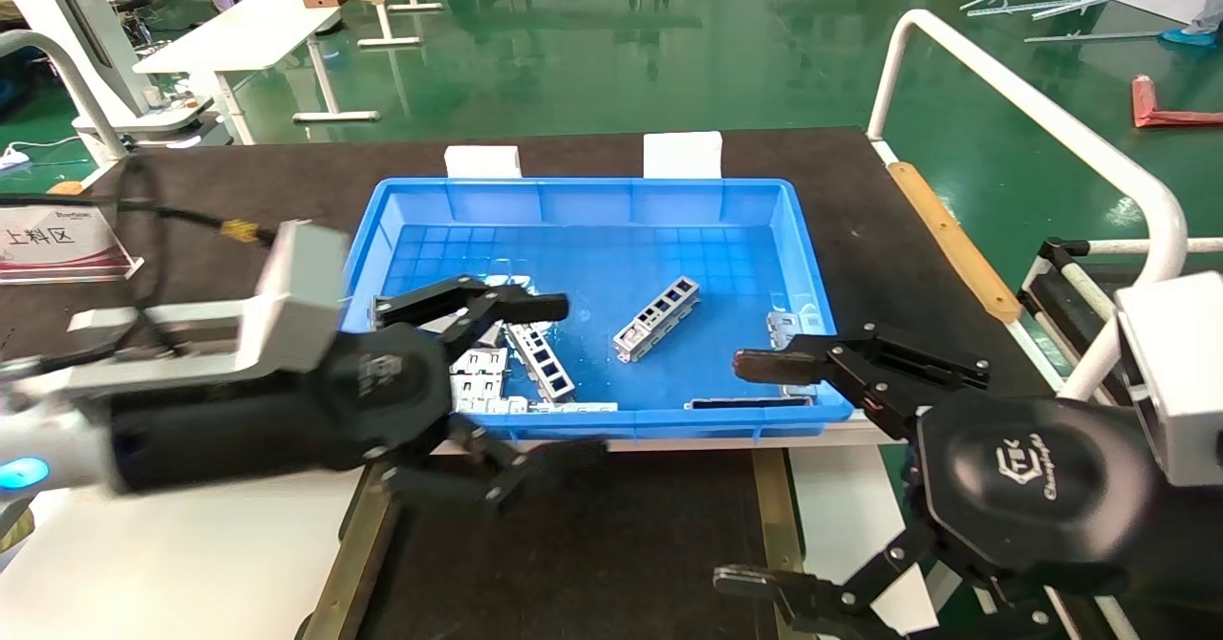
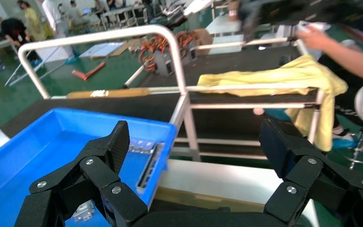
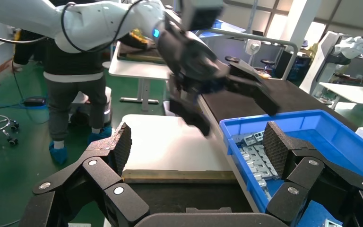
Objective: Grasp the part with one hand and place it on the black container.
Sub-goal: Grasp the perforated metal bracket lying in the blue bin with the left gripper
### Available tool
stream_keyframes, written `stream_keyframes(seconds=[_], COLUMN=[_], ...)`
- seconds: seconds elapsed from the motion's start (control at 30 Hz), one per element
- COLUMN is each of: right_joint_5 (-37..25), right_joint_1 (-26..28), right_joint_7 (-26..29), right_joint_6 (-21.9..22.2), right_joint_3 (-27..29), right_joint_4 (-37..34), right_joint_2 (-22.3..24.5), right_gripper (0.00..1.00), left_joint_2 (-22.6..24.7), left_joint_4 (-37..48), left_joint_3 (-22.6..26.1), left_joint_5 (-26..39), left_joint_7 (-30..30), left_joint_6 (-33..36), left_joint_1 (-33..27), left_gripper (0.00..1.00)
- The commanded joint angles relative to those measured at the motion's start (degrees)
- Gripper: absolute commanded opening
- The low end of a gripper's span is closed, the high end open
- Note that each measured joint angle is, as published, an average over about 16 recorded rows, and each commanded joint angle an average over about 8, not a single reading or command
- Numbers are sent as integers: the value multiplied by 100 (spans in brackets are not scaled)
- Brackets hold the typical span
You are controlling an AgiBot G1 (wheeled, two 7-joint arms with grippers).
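Left gripper hovers over blue bin's front-left corner, jaws wide open, empty. Right gripper near bin's front-right corner, jaws open, empty. The part lies tilted mid-bin. Black container sits just in front on table.

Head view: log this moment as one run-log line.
left gripper: open, empty, over blue bin's near-left corner | right gripper: open, empty, near-right | part: in bin | black container: no part
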Motion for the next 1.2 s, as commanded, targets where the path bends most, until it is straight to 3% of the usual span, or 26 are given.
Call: stream_keyframes(seconds=[0.03,0.37,0.8,0.97,1.2], right_joint_5=[0,2,4,5,6], right_joint_1=[0,1,1,2,2], right_joint_7=[0,-1,-3,-3,-4], right_joint_6=[0,1,2,3,3], right_joint_3=[0,-3,-6,-7,-8], right_joint_4=[0,0,0,0,0], right_joint_2=[0,1,2,3,3], right_gripper=[100,100,100,100,100], left_joint_2=[184,1246,2862,3096,3146], left_joint_4=[165,1762,4415,4860,4744], left_joint_3=[109,621,928,1078,1552], left_joint_5=[185,1143,1904,1867,1649], left_joint_7=[-21,458,1495,1711,1573], left_joint_6=[-101,-488,-2028,-2438,-2963], left_joint_1=[-132,-1020,-1734,-1786,-1649], left_gripper=[100,100,100,100,100])
